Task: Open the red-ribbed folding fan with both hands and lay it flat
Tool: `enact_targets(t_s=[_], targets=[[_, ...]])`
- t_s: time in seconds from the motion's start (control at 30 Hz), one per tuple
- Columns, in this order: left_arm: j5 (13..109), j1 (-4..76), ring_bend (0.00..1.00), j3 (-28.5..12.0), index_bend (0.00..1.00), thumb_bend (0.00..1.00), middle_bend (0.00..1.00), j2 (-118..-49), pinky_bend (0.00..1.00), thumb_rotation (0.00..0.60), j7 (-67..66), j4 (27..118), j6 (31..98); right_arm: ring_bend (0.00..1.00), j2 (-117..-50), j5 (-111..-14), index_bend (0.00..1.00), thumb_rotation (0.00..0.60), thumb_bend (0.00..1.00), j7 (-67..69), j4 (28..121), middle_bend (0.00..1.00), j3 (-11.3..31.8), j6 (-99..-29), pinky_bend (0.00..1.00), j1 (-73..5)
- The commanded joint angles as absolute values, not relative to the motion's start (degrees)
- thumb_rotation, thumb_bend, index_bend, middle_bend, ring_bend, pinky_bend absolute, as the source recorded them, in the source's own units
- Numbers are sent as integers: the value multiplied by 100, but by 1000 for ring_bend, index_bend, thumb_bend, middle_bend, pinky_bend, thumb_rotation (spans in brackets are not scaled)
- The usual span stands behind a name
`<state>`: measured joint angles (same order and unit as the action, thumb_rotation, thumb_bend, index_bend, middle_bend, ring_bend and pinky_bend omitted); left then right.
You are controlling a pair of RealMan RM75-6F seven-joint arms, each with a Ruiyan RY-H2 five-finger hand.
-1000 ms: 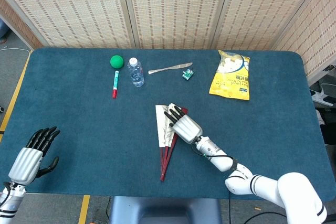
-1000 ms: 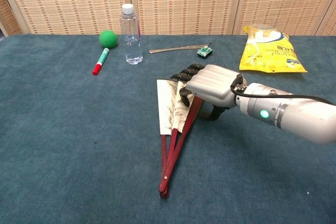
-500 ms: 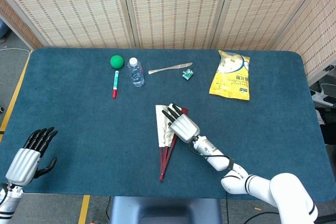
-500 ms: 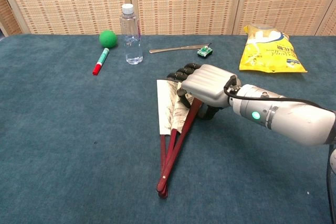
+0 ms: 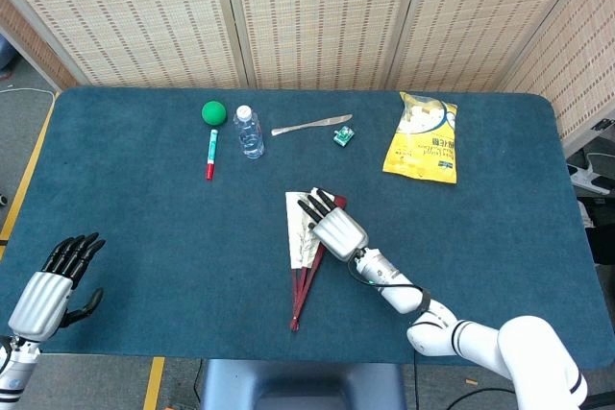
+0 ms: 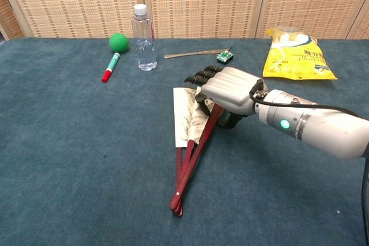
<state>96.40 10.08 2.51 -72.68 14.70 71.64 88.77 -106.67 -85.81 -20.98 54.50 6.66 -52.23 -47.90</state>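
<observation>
The red-ribbed folding fan (image 5: pixel 301 256) (image 6: pixel 187 131) lies partly spread near the table's middle, its pale leaf toward the far side and its pivot toward the front edge. My right hand (image 5: pixel 336 229) (image 6: pixel 226 91) rests over the fan's right rib, fingers reaching onto the leaf; whether it pinches the rib is hidden beneath the palm. My left hand (image 5: pixel 48 290) hovers at the front left corner, far from the fan, fingers apart and holding nothing. The chest view does not show it.
At the back of the blue table (image 5: pixel 144 228) stand a green ball (image 5: pixel 213 112), a red marker (image 5: pixel 210 154), a clear bottle (image 5: pixel 248 131), a metal knife (image 5: pixel 309 125), a small green chip (image 5: pixel 343 135) and a yellow snack bag (image 5: pixel 424 137).
The fan's pivot end has slid slightly leftward and the right hand's fingers have closed a little over the leaf. The left hand has drifted slightly toward the front left corner.
</observation>
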Motion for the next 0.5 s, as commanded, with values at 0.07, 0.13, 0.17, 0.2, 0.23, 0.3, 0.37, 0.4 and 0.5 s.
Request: enact_targets(t_s=[0.07,0.13,0.17,0.2,0.23,0.3,0.37,0.4,0.5], targets=[[9628,1011,0,251,0,424,0,-7294,70,600,1478,7127,8858,0,-10575,-8476,738,600,330,-1888,5674,79,735,-5283,0,-4742],[9640,1019,0,252,0,427,0,-7301,70,600,1472,7129,8856,0,-10496,-8458,744,600,335,-1836,5817,84,769,-5315,0,-4742],[9649,1019,0,255,0,428,0,-7300,69,600,1451,7147,8859,0,-10428,-8452,746,600,338,-1816,5927,86,793,-5340,0,-4745],[9650,1021,0,257,0,428,0,-7300,69,600,1439,7155,8853,0,-10375,-8450,746,600,339,-1817,6008,87,810,-5364,0,-4746],[9651,1024,0,258,0,429,0,-7302,69,600,1428,7161,8847,0,-10320,-8448,746,600,339,-1830,6087,87,828,-5389,0,-4747],[9655,1033,0,259,0,429,0,-7310,70,600,1405,7172,8830,0,-10189,-8419,749,600,339,-1856,6300,87,871,-5429,0,-4741],[9660,1043,0,260,0,428,0,-7322,70,600,1381,7183,8815,0,-10049,-8353,755,600,339,-1806,6568,87,929,-5441,0,-4728],[9664,1047,0,263,0,429,0,-7326,70,600,1369,7190,8807,0,-9986,-8327,761,600,339,-1785,6683,91,954,-5449,0,-4721],[9672,1084,0,257,0,428,0,-7346,71,600,1335,7223,8758,0,-9803,-8267,777,600,339,-1786,7001,103,1008,-5479,0,-4706]])
